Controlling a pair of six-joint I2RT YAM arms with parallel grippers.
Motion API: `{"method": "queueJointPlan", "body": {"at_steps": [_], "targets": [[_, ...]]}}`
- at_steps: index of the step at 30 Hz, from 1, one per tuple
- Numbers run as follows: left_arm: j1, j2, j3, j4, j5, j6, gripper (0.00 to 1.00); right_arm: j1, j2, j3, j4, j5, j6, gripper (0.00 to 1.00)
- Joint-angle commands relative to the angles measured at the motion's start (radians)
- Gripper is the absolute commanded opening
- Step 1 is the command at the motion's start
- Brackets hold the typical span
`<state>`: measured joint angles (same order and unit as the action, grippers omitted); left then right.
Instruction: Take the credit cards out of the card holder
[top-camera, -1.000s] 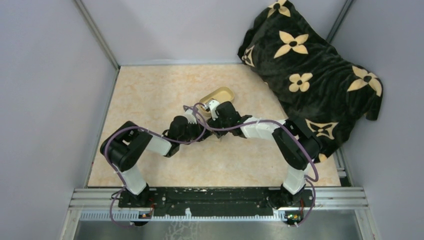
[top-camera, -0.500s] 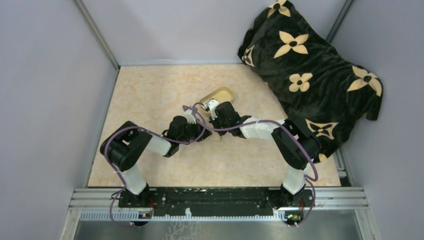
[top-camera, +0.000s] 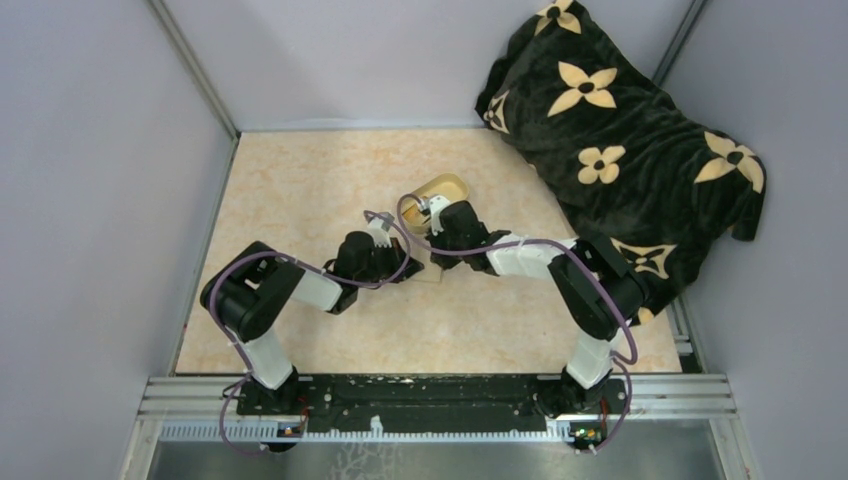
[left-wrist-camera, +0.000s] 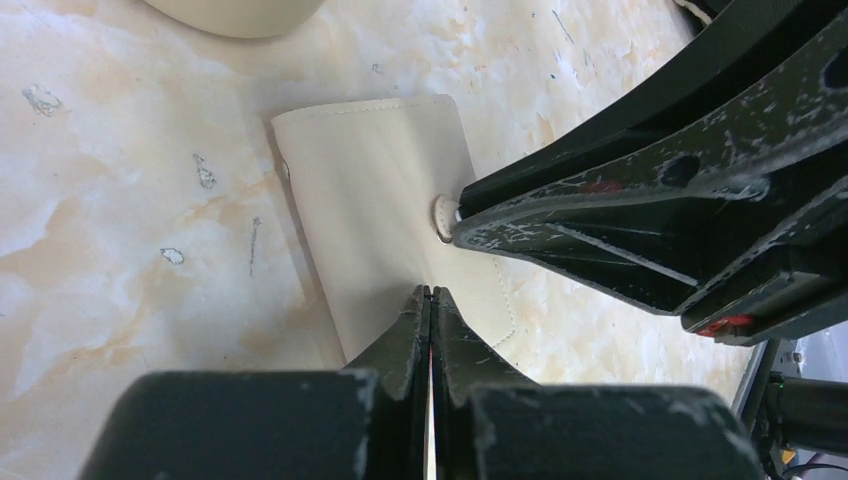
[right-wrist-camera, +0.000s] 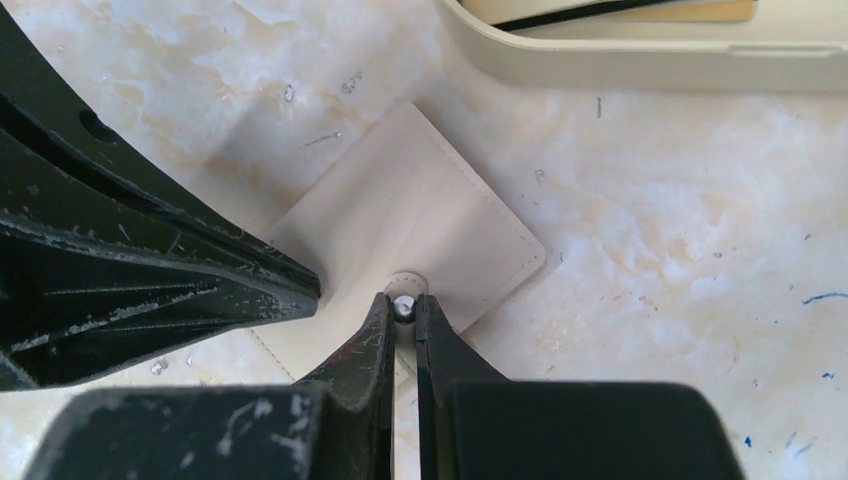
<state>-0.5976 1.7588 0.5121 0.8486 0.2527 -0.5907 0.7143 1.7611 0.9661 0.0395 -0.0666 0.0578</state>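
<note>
Only wrist cams show me: right hand (right-wrist-camera: 402, 300) pinching card holder (right-wrist-camera: 420, 220) snap (right-wrist-camera: 404, 307); left hand (left-wrist-camera: 431, 298) closed, tips on holder.

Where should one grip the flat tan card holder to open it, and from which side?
Take the small tab with the round snap at the tan card holder's edge, from above. The holder lies flat and closed, so only this tab offers a lip; the right gripper is shut on it.
</note>
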Motion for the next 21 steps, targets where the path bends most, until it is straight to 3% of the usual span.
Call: {"method": "queueJointPlan", "body": {"at_steps": [1, 5, 18, 21], "targets": [[0.016, 0.028, -0.013, -0.040, -0.040, -0.025, 0.00, -0.045, -0.069, -0.043, 0.042, -0.092, 0.086, 0.00], [0.029, 0.037, -0.011, -0.057, -0.046, -0.048, 0.00, -0.074, -0.099, -0.076, 0.067, -0.120, 0.118, 0.00], [0.038, 0.040, -0.001, -0.033, -0.004, -0.057, 0.00, -0.091, -0.242, -0.203, 0.055, 0.013, 0.196, 0.00], [0.038, 0.041, 0.005, -0.030, 0.007, -0.057, 0.00, -0.091, -0.279, -0.227, 0.041, 0.034, 0.201, 0.17]]}}
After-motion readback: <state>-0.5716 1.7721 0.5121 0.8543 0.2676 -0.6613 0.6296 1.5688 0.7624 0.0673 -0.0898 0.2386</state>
